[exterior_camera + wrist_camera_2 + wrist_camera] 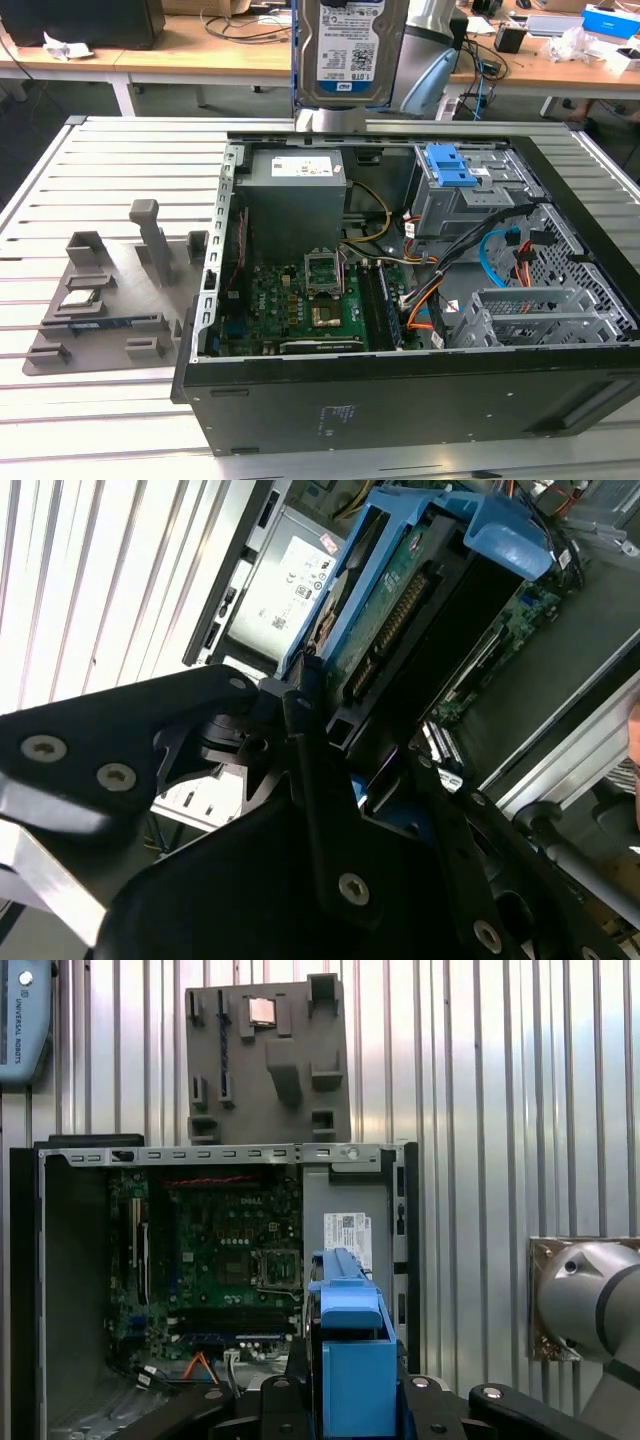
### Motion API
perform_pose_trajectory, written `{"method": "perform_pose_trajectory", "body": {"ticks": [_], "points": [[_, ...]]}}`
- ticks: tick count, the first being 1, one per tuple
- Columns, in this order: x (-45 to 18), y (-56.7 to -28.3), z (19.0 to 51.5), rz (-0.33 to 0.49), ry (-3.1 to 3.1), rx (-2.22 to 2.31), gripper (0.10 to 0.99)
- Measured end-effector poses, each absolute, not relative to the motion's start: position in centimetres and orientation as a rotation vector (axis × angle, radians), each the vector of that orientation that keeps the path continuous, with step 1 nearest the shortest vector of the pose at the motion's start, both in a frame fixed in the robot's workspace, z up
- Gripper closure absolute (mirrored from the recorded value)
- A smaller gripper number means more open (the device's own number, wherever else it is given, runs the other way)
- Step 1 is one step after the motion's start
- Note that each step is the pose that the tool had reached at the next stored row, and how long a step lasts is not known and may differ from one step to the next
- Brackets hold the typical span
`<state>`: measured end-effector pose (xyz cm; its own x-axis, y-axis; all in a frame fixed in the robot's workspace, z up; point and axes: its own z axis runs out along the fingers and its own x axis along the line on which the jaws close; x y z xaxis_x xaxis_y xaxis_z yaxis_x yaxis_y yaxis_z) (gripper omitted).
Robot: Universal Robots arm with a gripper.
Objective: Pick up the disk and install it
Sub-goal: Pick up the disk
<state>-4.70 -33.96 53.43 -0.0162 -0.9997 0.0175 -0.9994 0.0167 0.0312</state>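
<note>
Where the black claw (365,745) closes, its two fingers (310,770) press on opposite sides of the disk (400,600), clamped firmly on its blue plastic carrier frame. In the second wrist view the disk's green circuit-board underside and a long black connector strip show inside that frame.

In the exterior view the disk (350,45) hangs upright in the air with its long axis vertical. Its silver-grey face and white-and-blue label are turned to the camera. In the first wrist view the disk (352,1345) is seen edge-on as a narrow blue block.

Below it a black metal computer case (400,410) lies on its side with the side panel off. Inside are:
- a grey boxy power supply (295,195)
- a green motherboard (290,300) with a square processor socket (325,275)
- a bare-metal drive cage (460,205) topped by a ribbed blue latch (450,165)
- loose orange, blue and black cables (495,255)

On the exterior view's left, just beside the case, sits a matte grey moulded tray (150,235) with raised blocks, holding a small square silver chip (80,298). Everything rests on a ribbed aluminium desk (120,170).
</note>
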Motion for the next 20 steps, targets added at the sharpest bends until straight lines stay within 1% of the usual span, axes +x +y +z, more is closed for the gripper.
{"method": "perform_pose_trajectory", "body": {"ticks": [20], "points": [[3.8,-33.9,53.4,-0.016,-2.215,2.179,0.722]]}}
